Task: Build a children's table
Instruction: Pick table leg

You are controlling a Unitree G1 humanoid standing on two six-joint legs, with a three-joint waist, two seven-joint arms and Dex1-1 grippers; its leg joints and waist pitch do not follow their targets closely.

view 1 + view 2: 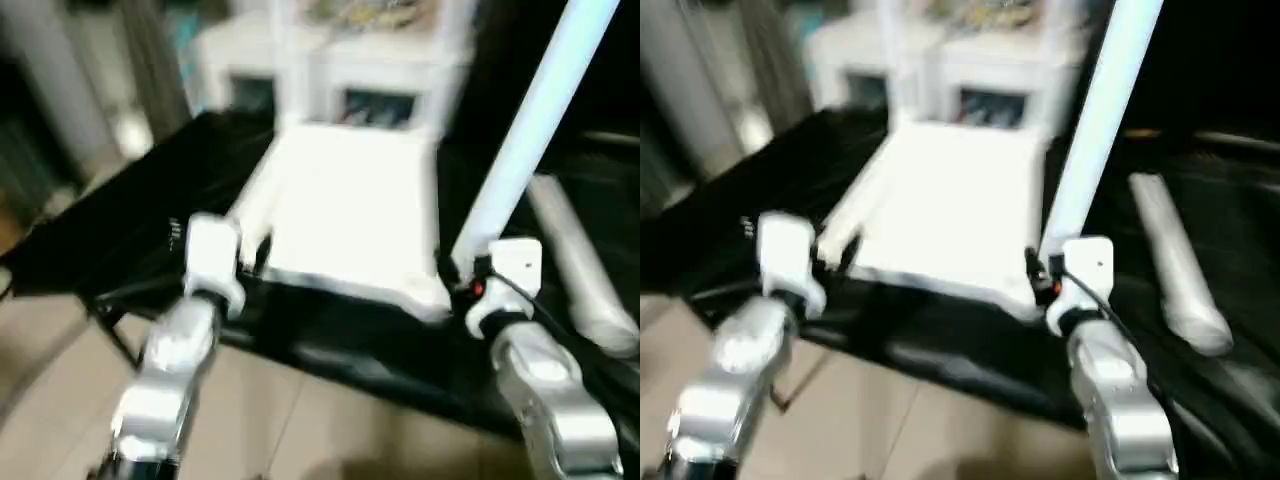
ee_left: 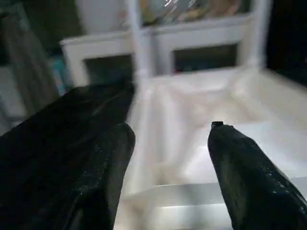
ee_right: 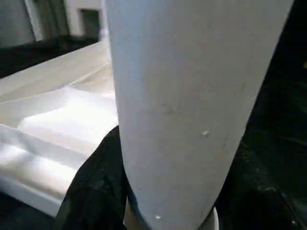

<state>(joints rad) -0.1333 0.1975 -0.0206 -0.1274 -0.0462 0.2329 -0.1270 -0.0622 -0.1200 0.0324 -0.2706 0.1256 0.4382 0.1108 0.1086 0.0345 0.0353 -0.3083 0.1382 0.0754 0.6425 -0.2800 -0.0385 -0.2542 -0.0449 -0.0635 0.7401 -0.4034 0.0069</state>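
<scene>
The white table top (image 1: 350, 210) lies underside up on a black work table (image 1: 150, 220). My right gripper (image 1: 463, 272) is shut on the lower end of a long white leg (image 1: 530, 120) at the top's near right corner. The leg rises steeply, leaning right. In the right wrist view the leg (image 3: 192, 96) is close up, with one black finger (image 3: 93, 189) beside it. My left gripper (image 1: 254, 250) is at the top's near left corner. It is open, its fingers (image 2: 244, 177) apart over the ribbed rim (image 2: 192, 191). Another white leg (image 1: 585, 265) lies on the right.
A white cabinet with glass-fronted shelves (image 1: 380, 70) stands right behind the work table. The black table's front edge (image 1: 330, 355) runs just below my grippers, with tiled floor (image 1: 300, 430) beneath. A grey upright (image 1: 40, 80) is at the far left.
</scene>
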